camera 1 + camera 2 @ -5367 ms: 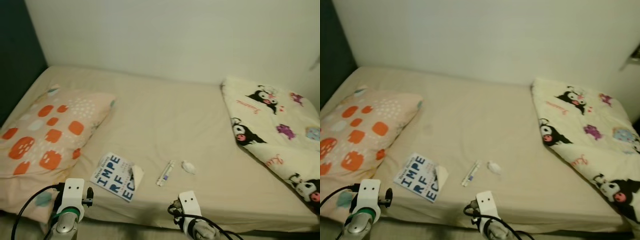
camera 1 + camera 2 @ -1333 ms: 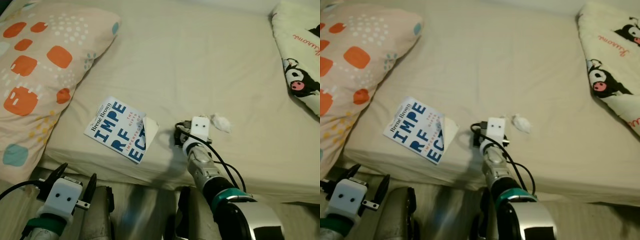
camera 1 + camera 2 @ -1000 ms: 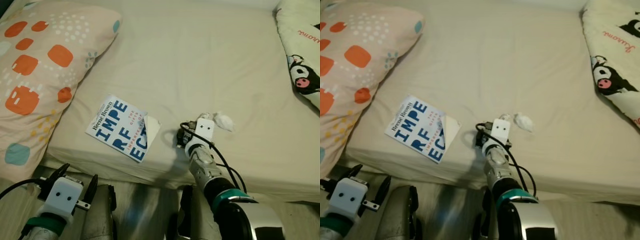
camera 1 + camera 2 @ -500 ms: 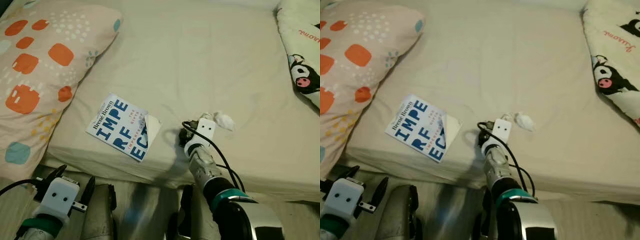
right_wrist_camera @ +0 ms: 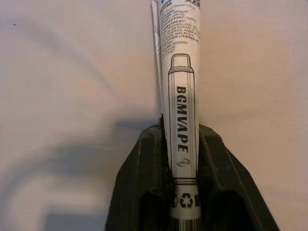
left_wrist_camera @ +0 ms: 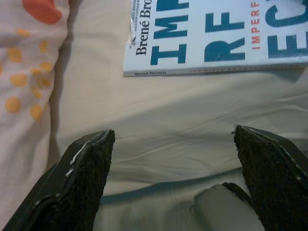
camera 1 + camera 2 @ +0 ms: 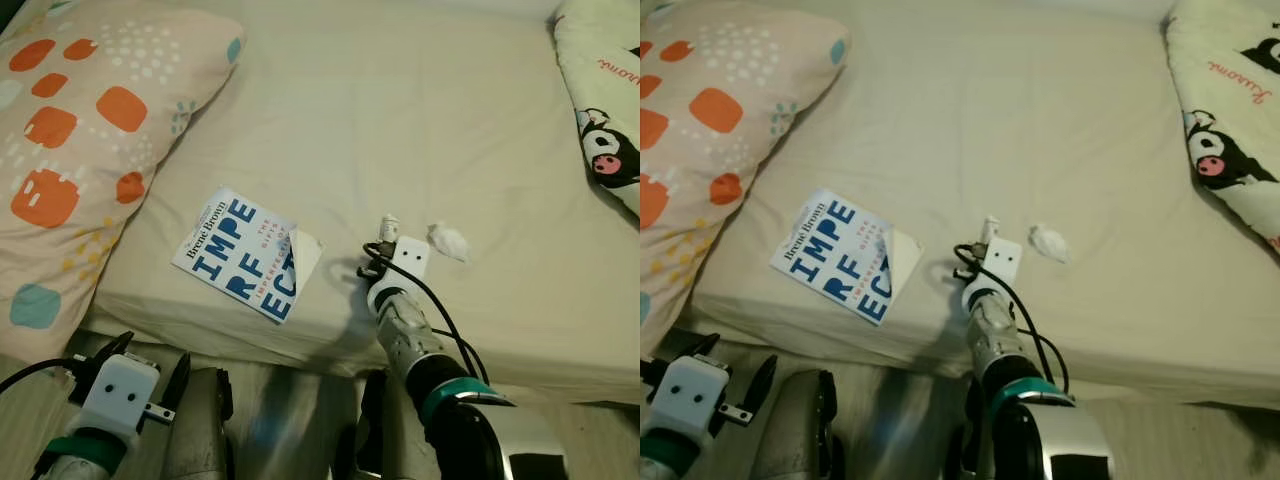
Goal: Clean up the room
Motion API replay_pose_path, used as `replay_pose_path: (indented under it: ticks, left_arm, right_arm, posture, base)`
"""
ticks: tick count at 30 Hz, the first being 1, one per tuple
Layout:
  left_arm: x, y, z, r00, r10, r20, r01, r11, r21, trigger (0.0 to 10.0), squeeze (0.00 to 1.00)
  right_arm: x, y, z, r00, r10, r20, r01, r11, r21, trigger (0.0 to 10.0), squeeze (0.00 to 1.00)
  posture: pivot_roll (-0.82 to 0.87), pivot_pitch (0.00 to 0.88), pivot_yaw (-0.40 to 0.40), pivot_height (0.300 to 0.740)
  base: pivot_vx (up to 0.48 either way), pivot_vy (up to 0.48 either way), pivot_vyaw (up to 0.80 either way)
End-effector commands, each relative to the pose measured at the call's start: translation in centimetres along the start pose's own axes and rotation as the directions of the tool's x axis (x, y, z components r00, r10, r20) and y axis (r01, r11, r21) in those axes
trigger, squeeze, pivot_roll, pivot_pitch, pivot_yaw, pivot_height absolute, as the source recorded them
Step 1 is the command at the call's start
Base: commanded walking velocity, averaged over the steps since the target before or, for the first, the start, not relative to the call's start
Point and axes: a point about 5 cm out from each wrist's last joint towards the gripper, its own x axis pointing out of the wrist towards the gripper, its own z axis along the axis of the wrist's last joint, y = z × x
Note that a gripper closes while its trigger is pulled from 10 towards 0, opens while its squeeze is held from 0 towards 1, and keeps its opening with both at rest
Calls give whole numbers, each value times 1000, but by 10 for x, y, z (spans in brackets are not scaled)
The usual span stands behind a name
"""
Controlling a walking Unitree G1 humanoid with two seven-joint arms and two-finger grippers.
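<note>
The slim white packet [image 5: 183, 115], printed BGMVAPE, was clamped between the two black fingers of the right gripper [image 5: 185, 159], its free end poking out past the white wrist housing above the beige bed sheet [image 7: 400, 120], near the mattress's front edge. Just beside it, apart from the gripper, a crumpled white tissue [image 7: 448, 241] lay on the sheet, and on the other side a blue-lettered book [image 7: 245, 254] rested flat with one cover corner curled up. Beyond the book sat the orange-spotted pillow [image 7: 90, 130]; a cartoon-print blanket [image 7: 600, 110] lay at the far right. The left gripper [image 6: 173, 163] hung low off the bed's edge with its fingers spread wide, holding nothing, facing the book's spine. The step in hand looked like picking up the packet as litter. The next move would probably call for lifting it clear of the sheet without loosening the pinch, then carrying it to a bin; the tissue and book remained to be dealt with.
</note>
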Motion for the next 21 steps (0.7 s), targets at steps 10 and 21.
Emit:
replay_pose_path:
  ticks: [10,21]
  left_arm:
    - [35,-19,-37,990,17,-137,-24,999,-46,10000,0]
    - [59,-28,-57,978,27,-208,-45,996,-80,10000,0]
  right_arm:
    - [-10,-10,-28,996,85,-22,-85,996,29,0,0]
    - [-33,-54,-65,997,73,-33,-73,997,-3,0,0]
  posture:
    - [148,85,-78,580]
    - [68,0,-33,580]
  base:
    - [0,0,0]
    - [0,0,0]
